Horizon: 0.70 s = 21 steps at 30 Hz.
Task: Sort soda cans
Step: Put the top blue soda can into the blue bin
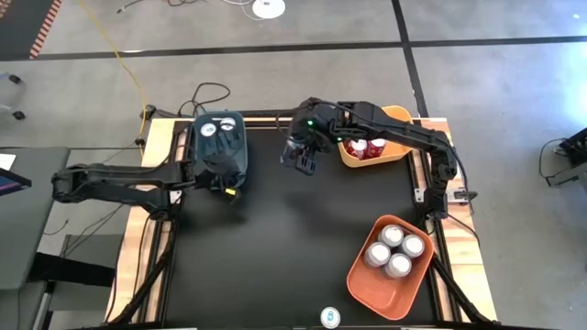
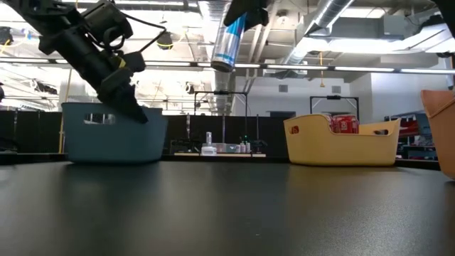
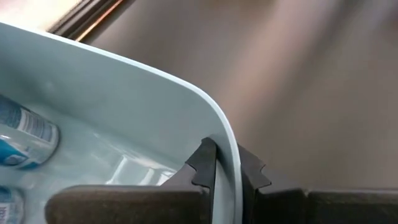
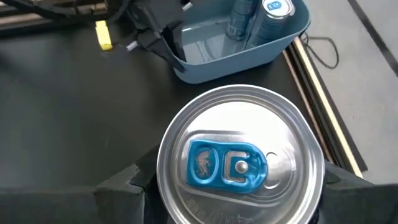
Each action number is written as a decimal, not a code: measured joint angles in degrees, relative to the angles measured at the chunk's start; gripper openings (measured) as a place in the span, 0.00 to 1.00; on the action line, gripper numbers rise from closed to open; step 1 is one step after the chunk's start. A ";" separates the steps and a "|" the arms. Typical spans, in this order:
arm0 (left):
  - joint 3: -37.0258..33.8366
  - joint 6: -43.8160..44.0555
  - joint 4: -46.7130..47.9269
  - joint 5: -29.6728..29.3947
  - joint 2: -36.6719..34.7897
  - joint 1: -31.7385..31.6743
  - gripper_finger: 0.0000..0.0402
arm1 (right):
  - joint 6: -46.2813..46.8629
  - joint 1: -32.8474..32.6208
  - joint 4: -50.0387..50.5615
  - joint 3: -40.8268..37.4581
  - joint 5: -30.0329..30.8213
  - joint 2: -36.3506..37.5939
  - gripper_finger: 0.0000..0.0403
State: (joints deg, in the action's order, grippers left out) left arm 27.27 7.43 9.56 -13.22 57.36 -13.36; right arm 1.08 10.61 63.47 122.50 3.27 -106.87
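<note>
Lower right of high view, orange bin (image 1: 367,280) with four silver cans (image 1: 394,249); upper middle, right tool (image 1: 300,154) pinching a blue can (image 2: 229,41) above the desk (image 1: 284,238); left tool (image 3: 224,168) clamped on blue bin (image 1: 240,147) rim, red cans (image 1: 365,148) in yellow bin (image 1: 400,115).

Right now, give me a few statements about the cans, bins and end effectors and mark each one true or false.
1. The right end effector holds a blue can in the air. True.
2. The left end effector grips the yellow bin. False: it clamps the blue bin's rim.
3. The orange bin holds four silver cans. True.
4. The red cans sit in the blue bin. False: they are in the yellow bin.
</note>
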 joint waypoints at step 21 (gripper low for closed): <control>20.41 9.54 -7.37 -2.49 26.41 14.86 0.05 | 5.20 -3.98 10.44 0.00 8.85 7.13 0.59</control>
State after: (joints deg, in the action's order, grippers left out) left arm 47.67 16.97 2.19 -15.70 83.76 1.50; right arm 6.28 6.63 73.91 122.50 12.12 -99.74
